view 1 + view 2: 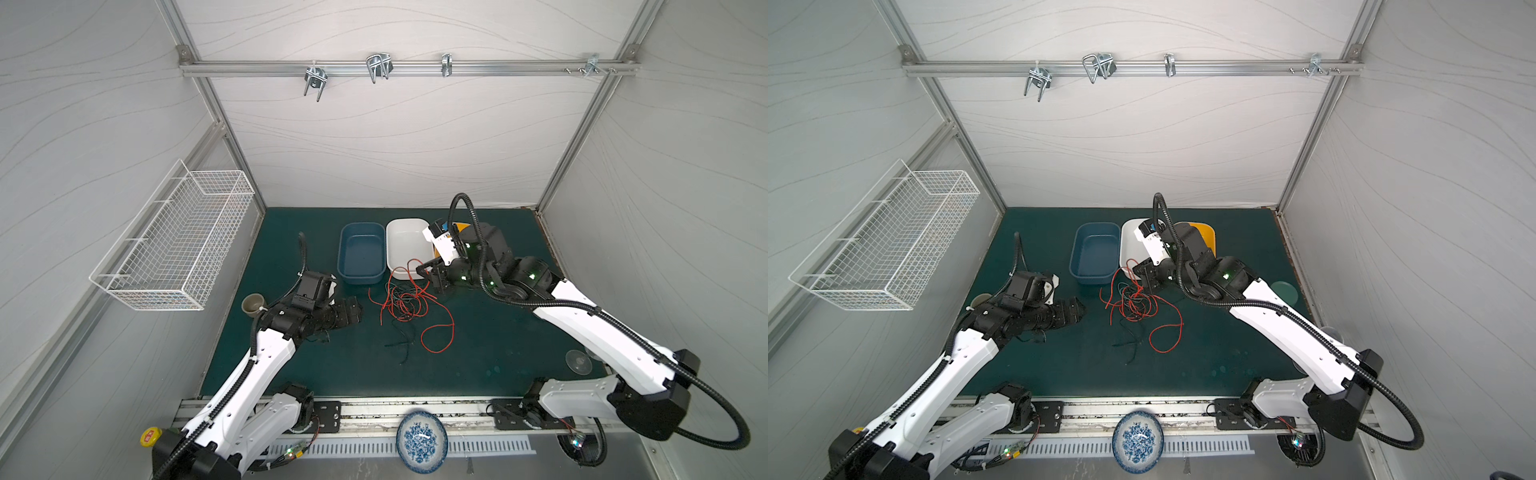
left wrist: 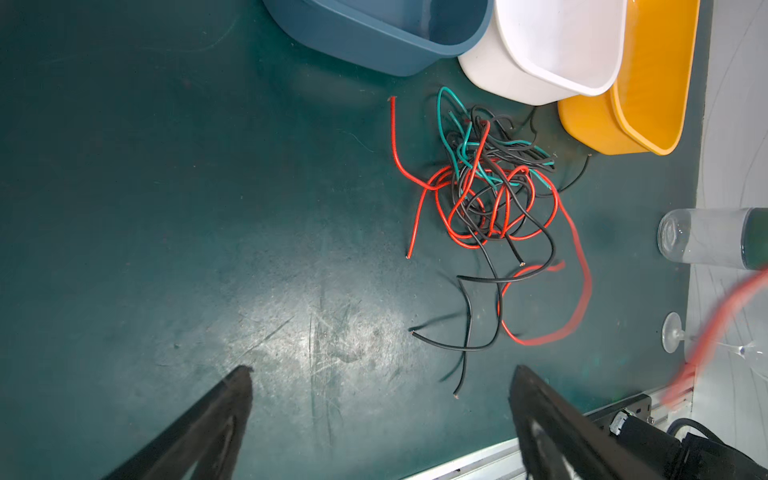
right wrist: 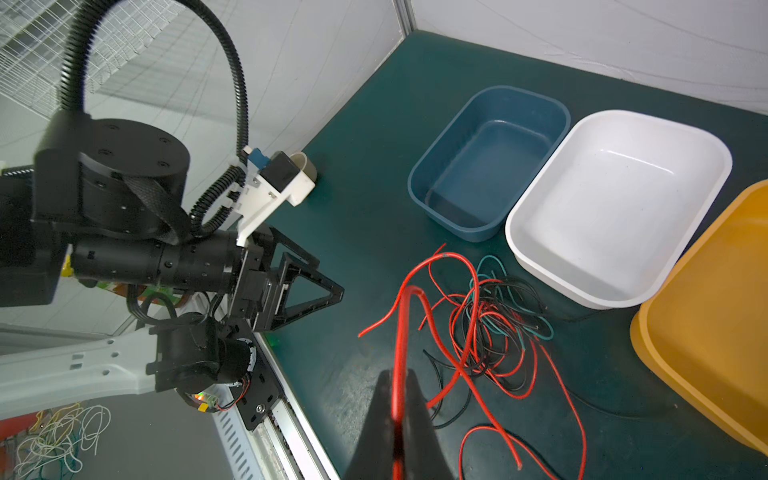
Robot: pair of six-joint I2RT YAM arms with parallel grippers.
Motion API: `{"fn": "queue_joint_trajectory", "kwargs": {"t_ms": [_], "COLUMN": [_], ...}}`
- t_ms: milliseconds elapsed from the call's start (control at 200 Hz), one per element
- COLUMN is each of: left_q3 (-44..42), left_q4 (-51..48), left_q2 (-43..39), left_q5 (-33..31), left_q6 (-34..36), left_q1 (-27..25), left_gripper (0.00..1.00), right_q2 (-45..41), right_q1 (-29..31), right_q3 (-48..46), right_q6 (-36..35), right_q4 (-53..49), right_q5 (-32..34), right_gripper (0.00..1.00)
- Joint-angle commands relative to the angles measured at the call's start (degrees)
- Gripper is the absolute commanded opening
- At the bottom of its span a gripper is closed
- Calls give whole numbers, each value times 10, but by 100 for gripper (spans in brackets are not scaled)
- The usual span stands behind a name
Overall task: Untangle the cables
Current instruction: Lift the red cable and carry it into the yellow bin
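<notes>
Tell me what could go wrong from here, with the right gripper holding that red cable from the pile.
1. The right gripper is shut on one red cable that hangs free of the tangle, while the open left gripper pins nothing; its loose ends may catch on the clump.
2. The tangle lies close beside the white tub, so dragged loops could snag its rim or shove it.

The cables (image 2: 484, 195) lay knotted together, red, black and teal-green strands, on the bench (image 2: 166, 208) just beside the white tub (image 2: 498, 79). Red and black ends trailed loose, and one red strand (image 3: 402, 332) hung free of the heap, pinched by the right gripper (image 3: 400, 392).
</notes>
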Motion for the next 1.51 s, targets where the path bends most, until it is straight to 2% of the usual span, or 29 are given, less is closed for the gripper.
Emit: {"fn": "queue_joint_trajectory", "kwargs": {"t_ms": [0, 325, 465, 555, 640, 725, 935, 1015, 1185, 1410, 1501], "left_q3": [24, 25, 44, 58, 56, 51, 35, 19, 9, 27, 29], "left_q4": [-2, 4, -1, -9, 5, 18, -5, 5, 16, -6, -6], "left_q2": [-3, -8, -7, 5, 13, 13, -14, -42, -73, -44, -32], "left_q5": [-10, -14, -51, -91, -111, -100, -107, -122, -142, -180, -177], "left_q6": [6, 7, 36, 43, 31, 24, 48, 41, 39, 45, 46], "left_q1": [-2, -2, -2, -2, -2, -1, -2, -5, -12, -14, -14], "left_gripper": [97, 98, 98, 98, 98, 98, 98, 98, 98, 96, 96], "right_q2": [-8, -33, -52, -60, -64, -71, -47, -27, 24, 85, 98], "right_q1": [3, 1, -8, -44, -112, -173, -270, -289, -309, -327, -328], "right_q3": [27, 38, 25, 10, -9, -28, -24, -12, 12, 32, 37], "right_q6": [-18, -35, -43, -33, -9, 4, 26, 43, 64, 85, 86], "right_q4": [-31, -69, -84, -89, -87, -71, -58, -59, -58, -35, -21], "right_q5": [-2, 53, 80, 64, 9, -35, -68, -55, 19, 45, 49], "right_gripper": [0, 0, 0, 0, 0, 0, 0, 0, 0, 0, 0]}}
